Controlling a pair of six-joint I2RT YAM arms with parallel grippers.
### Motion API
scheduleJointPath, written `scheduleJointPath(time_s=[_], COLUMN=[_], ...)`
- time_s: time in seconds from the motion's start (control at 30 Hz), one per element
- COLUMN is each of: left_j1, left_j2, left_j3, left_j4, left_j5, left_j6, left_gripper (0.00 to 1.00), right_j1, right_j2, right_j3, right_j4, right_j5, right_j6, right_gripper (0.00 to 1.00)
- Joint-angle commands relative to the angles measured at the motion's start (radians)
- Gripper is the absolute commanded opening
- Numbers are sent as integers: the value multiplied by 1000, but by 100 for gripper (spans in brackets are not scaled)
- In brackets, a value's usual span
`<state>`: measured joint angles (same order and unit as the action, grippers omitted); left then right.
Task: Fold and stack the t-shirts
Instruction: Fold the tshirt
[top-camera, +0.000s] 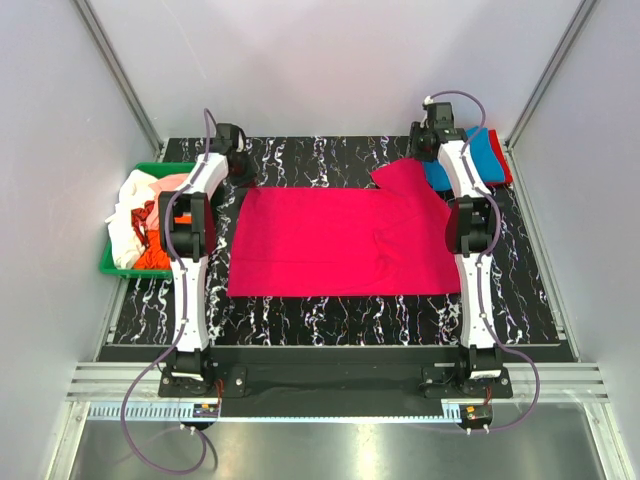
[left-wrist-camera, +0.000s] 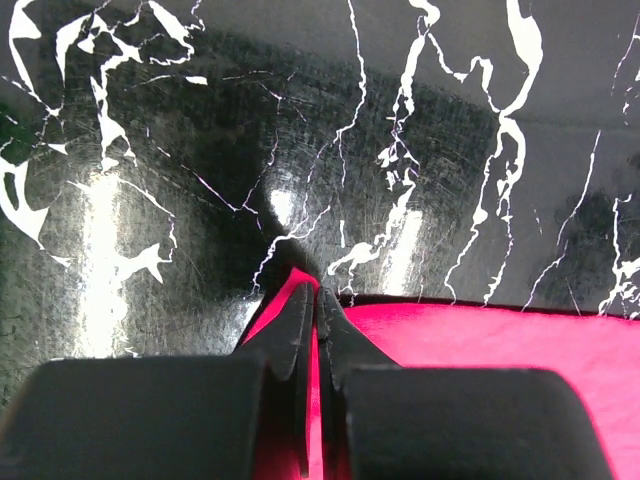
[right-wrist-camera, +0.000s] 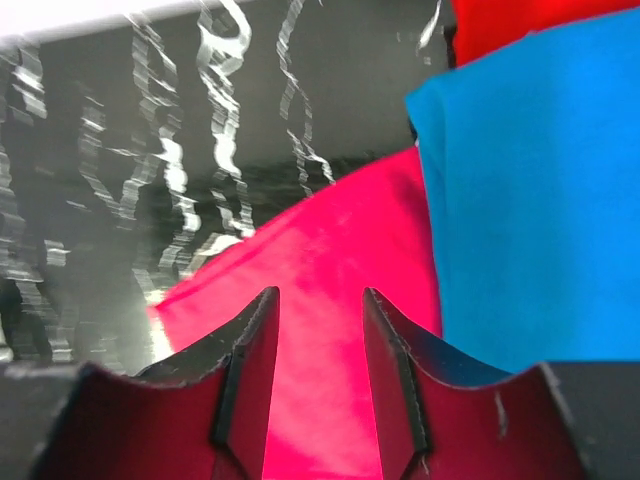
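Note:
The magenta-pink t-shirt (top-camera: 330, 240) lies spread flat across the middle of the black marbled table. My left gripper (top-camera: 240, 165) is at its far left corner; in the left wrist view the jaws (left-wrist-camera: 318, 300) are shut on a pinch of the pink cloth (left-wrist-camera: 500, 335). My right gripper (top-camera: 428, 150) is at the shirt's far right sleeve; in the right wrist view it (right-wrist-camera: 320, 300) is open, hovering over the pink sleeve (right-wrist-camera: 330, 250). Folded blue (top-camera: 475, 155) and red (top-camera: 503, 160) t-shirts are stacked at the far right; the blue one also shows in the right wrist view (right-wrist-camera: 530, 200).
A green plastic bin (top-camera: 112, 262) at the left edge holds white (top-camera: 130, 215), peach-pink (top-camera: 165, 183) and orange (top-camera: 152, 258) t-shirts in a heap. White walls enclose the table on three sides.

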<state>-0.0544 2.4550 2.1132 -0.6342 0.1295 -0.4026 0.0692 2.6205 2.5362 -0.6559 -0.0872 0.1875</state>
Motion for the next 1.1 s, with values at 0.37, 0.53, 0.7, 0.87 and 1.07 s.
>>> scheduleJointPath(time_s=[0.37,0.53,0.7,0.87,1.07], left_j1=[31,42,53,53,80], left_j2=[-21,-40,-53,-57,-54], left_j3=[-21,-19,-18,-16,-10], left_j4=[22,24,19,16,16], left_j5=[-30,-37,-27,-34,-21], left_j6=[34,44,45,65,77], left_gripper=[0,0,0,0,0], right_j1=[4,7,11,18,23], right_j2=[88,137,191,196,207], right_j3=[113,159,179,187,208], right_j4=[4,29,36,62,81], right_j5=[81,124,101,67,81], right_j6=[-183,-166,-168,-177,-178], right_gripper=[47,51,53,52,53])
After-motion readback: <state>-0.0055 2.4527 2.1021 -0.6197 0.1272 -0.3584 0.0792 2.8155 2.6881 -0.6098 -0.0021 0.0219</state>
